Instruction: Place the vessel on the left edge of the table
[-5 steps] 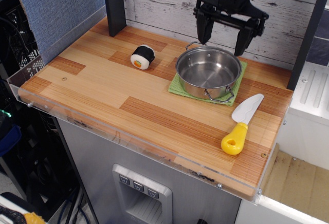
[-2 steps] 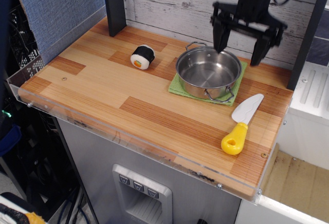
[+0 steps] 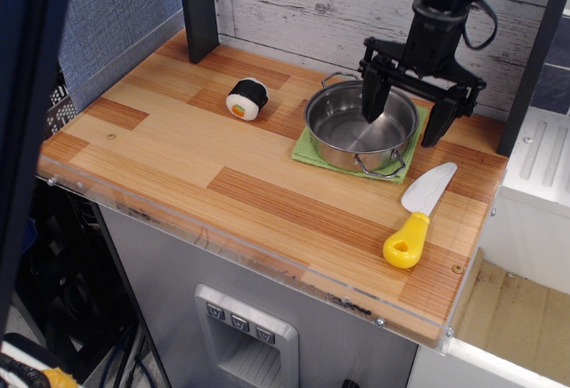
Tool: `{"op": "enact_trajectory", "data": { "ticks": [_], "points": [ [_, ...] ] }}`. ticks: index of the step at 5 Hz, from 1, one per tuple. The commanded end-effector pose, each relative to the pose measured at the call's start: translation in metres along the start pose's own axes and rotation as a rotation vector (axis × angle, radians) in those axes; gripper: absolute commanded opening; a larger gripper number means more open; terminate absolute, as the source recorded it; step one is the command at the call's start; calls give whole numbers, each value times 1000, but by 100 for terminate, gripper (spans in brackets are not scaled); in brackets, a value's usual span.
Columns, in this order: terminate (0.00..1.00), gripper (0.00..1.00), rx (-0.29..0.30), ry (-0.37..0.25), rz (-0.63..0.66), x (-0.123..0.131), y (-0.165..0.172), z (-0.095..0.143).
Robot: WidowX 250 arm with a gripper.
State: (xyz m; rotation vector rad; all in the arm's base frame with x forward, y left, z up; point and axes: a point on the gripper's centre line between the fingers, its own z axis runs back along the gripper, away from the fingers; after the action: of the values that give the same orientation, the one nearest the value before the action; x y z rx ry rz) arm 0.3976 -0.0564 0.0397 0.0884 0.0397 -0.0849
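The vessel [image 3: 354, 132] is a shiny steel pot with two wire loop handles. It stands on a green cloth [image 3: 307, 151] at the back right of the striped wood table [image 3: 196, 161]. My black gripper [image 3: 403, 119] is open and low over the pot's right rim. Its left finger [image 3: 372, 94] reaches inside the pot and its right finger [image 3: 436, 119] hangs outside, past the rim. Whether the fingers touch the pot cannot be told. The pot is empty.
A sushi roll toy [image 3: 247, 99] lies left of the pot. A toy knife with a yellow handle [image 3: 417, 217] lies at the front right. A dark post [image 3: 198, 5] stands at the back left, another [image 3: 534, 59] at the back right. A clear strip [image 3: 232, 228] edges the table.
The gripper has moved right from behind the pot and then dropped down, so its open fingers now straddle the pot's right rim. The pot has not moved.
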Motion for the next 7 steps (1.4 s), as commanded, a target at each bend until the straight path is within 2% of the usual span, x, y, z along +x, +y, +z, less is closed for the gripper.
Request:
{"op": "enact_trajectory", "data": {
  "ticks": [1,3,4,5,7],
  "points": [
    [0,0,9,-36,0,4,1,15],
    [0,0,10,-34,9,3,1,17],
    [0,0,2,-49,11,0,3,26],
    [0,0,-28,-100,36,-10,11,51],
    [0,0,-83,-198,103,-49,46,108]
  ]
}}
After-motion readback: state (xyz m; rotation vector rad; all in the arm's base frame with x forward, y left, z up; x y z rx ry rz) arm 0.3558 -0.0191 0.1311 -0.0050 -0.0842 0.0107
